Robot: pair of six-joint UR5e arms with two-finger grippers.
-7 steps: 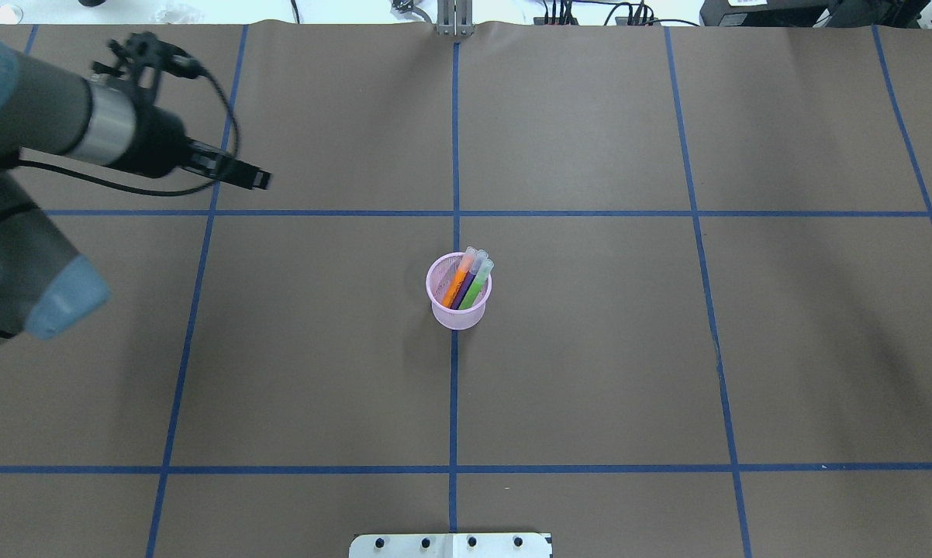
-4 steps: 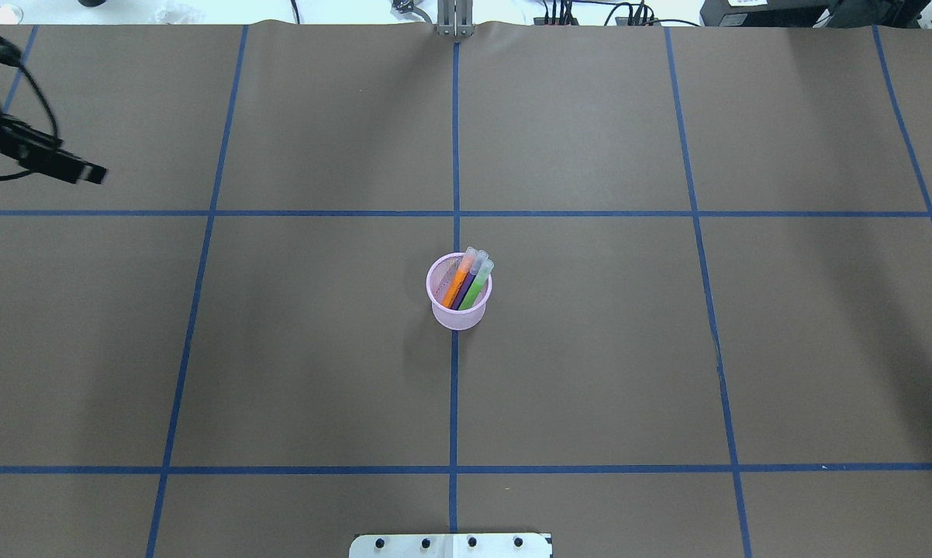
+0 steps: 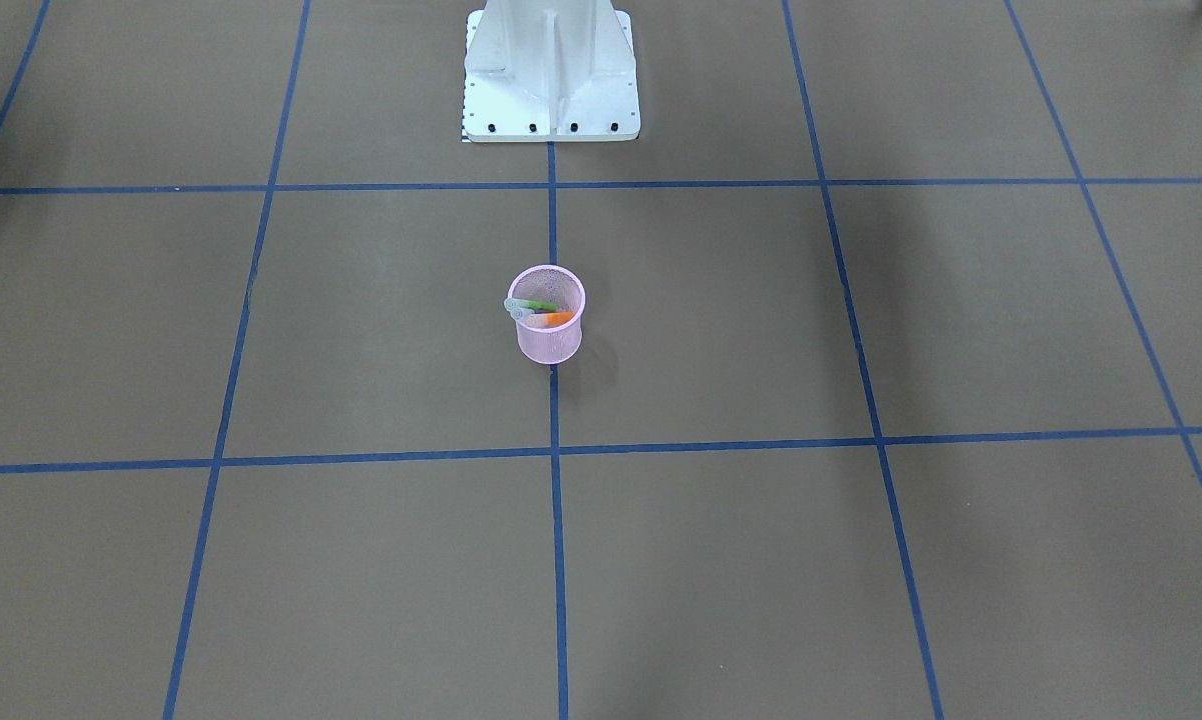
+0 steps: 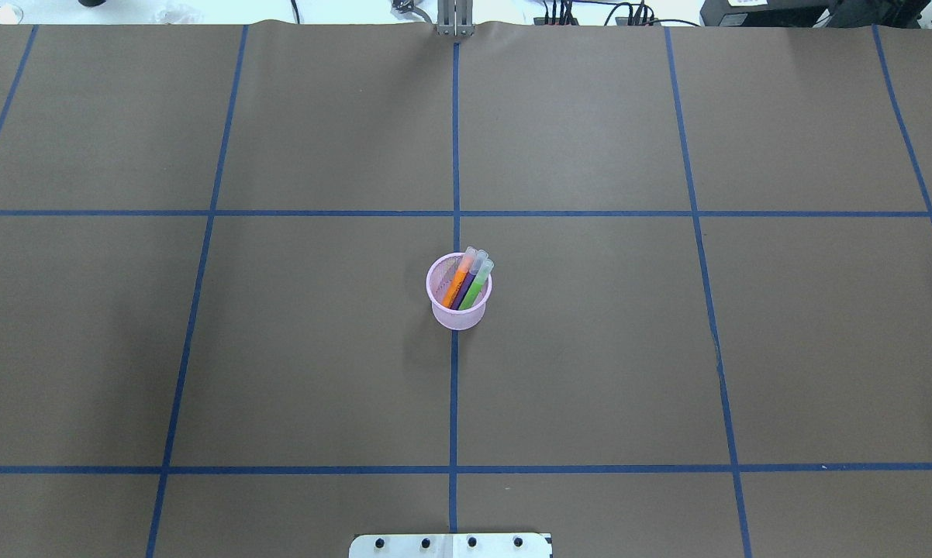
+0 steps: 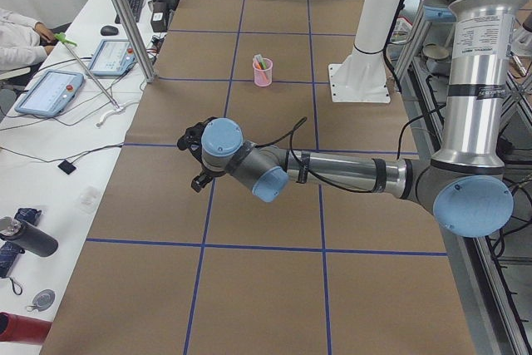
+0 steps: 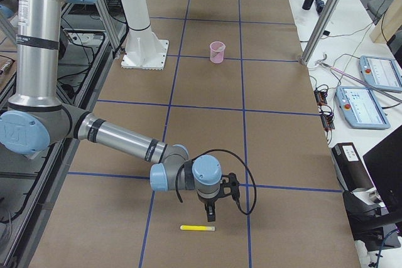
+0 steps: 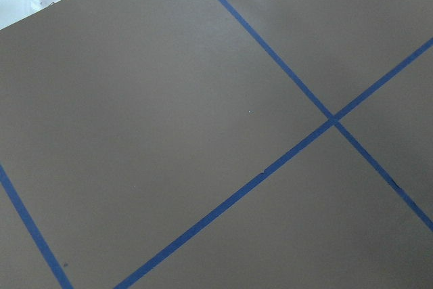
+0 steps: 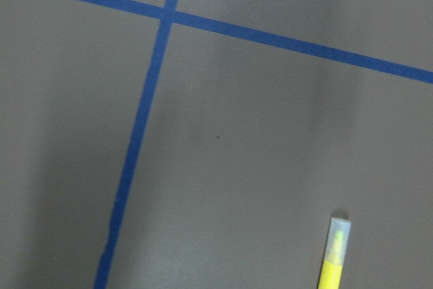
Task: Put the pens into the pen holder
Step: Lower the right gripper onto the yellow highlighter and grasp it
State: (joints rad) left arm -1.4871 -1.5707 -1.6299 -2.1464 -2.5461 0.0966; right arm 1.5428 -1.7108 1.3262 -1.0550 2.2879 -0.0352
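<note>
- Two side views show the grippers, and the front view catches a fingertip at its right edge; the overhead view has only the table (image 4: 590, 349), its blue tape (image 4: 455, 155) and the holder.
- Left gripper (image 5: 198, 182): seen in the exterior left view, high over the table's left end and well apart from the holder (image 5: 263, 73). It is spread. Its wrist view gives only paper, tape and a white strip with clear plastic in the corner.
- Holder (image 4: 458, 316): upright at mid-table, on the centre tape line. Overhead, three pens lean in it side by side, with their caps past the far-right rim: orange pen (image 4: 457, 285), purple pen (image 4: 466, 290), green pen (image 4: 475, 290). The front-facing view shows the caps at the view's left rim, and the purple pen is hard to make out.
- Right gripper (image 6: 209, 216): seen in the exterior right view, pointing down at the table's right end. It is spread.
- Yellow pen (image 6: 197, 228): flat on the table close by that gripper, well apart from the holder. The right wrist view catches only its capped end. The overhead and front views miss it.
</note>
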